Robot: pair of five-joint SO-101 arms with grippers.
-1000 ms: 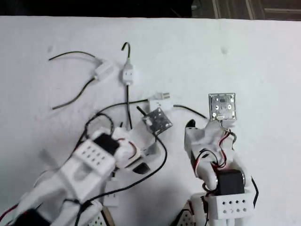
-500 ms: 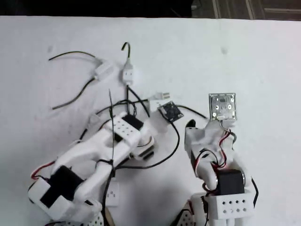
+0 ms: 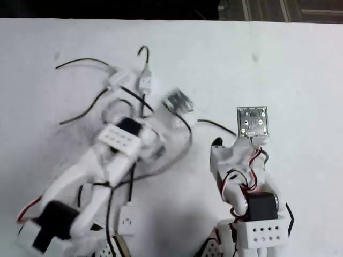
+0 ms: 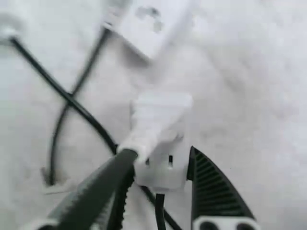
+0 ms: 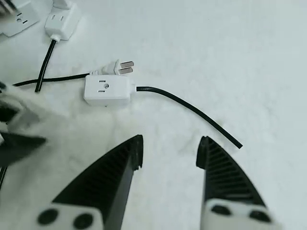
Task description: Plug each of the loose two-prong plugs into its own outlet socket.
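My left gripper (image 4: 158, 155) is open over a white plug piece (image 4: 160, 129) with a black cable; its fingers (image 4: 211, 191) stand apart. Just beyond it lies a white outlet socket (image 4: 153, 21). From above, the left arm (image 3: 120, 139) stretches toward two white cabled pieces (image 3: 119, 78) (image 3: 146, 83) at the back. My right gripper (image 5: 168, 143) hangs open over bare table. Ahead of it lies a white outlet block (image 5: 106, 90) with a two-prong plug (image 5: 115, 68) beside it. The right arm (image 3: 241, 160) stands at the front right.
A black cable (image 5: 192, 111) runs from the outlet block and ends loose on the table. Another socket (image 3: 128, 218) lies at the front by the left arm's base. Black cables (image 3: 80, 112) curl across the far left. The table's right half is bare white.
The left arm has reached farther toward the back, dragging its black cable along. The right arm has kept still.
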